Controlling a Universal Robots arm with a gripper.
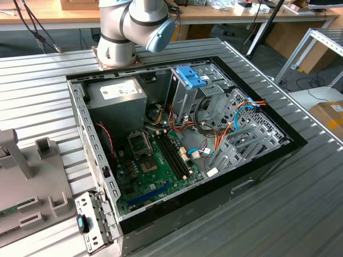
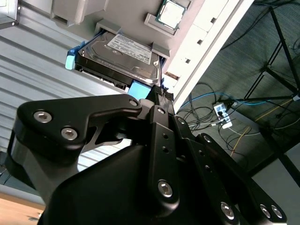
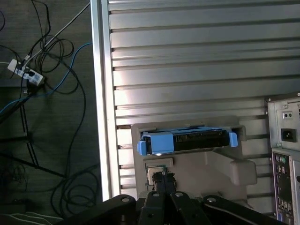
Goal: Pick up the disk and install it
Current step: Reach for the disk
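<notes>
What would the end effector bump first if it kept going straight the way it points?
Probably the disk in its grey holder: the end effector points at its blue-railed edge. Depth is unclear, so it might meet the holder first.

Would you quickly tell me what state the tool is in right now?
Tool: closed, holding nothing; the disk sits in its grey holder.

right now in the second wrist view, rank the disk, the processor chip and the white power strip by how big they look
1. disk: clearly largest.
2-3. processor chip and white power strip: look much alike; the strip lies farther off on the floor, so I won't rank them.
</notes>
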